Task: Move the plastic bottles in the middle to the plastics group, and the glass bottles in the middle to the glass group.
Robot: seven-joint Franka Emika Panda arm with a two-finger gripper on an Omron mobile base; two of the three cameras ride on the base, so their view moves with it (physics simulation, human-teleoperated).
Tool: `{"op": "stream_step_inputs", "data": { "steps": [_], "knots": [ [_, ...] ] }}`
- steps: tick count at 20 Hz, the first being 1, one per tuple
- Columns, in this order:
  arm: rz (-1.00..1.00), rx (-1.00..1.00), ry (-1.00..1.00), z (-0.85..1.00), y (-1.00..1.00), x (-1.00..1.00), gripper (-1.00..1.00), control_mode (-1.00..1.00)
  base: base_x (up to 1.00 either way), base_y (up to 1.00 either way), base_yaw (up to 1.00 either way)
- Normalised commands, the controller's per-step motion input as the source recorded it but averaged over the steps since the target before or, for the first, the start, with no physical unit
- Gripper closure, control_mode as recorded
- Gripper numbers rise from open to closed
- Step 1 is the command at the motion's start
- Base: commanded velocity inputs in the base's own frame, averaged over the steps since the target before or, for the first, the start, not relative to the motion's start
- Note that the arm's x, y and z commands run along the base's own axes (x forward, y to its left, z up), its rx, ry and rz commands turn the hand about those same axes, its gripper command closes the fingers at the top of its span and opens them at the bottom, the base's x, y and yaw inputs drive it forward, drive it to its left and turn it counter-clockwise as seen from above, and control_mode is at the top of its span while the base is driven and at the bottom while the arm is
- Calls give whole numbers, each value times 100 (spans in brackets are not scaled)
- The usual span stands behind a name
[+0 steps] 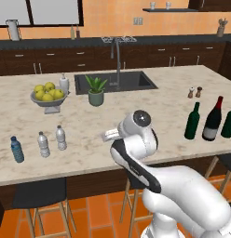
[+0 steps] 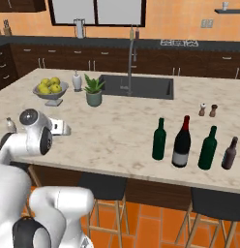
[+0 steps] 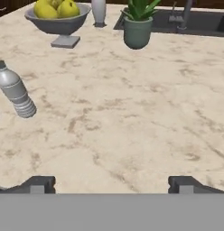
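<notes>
- The arm (image 1: 136, 153) is showing a glossy white shell, built of thick rounded segments that are bulging like sleeves.
- A black band is running along the seam between two of its segments.
- A round dark grey cap (image 1: 141, 118) is sitting on the top joint, catching a small bright highlight.
- From the right base camera, the same kind of cap (image 2: 29, 117) is showing as a dark disc ringed in white.
- A short pale grey block (image 2: 59, 127) is sticking out beside that joint.
- The fingertips (image 3: 38, 184) are appearing as small dark, squared stubs.
</notes>
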Motion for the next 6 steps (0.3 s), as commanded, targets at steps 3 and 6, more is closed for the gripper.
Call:
{"op": "stream_step_inputs", "data": {
  "steps": [3,6],
  "knots": [
    [-55,-4,15,33,-99,-1,-100,-100,0,0,0],
    [-36,2,6,-10,-97,-11,-100,-100,0,0,0]
  ]
}}
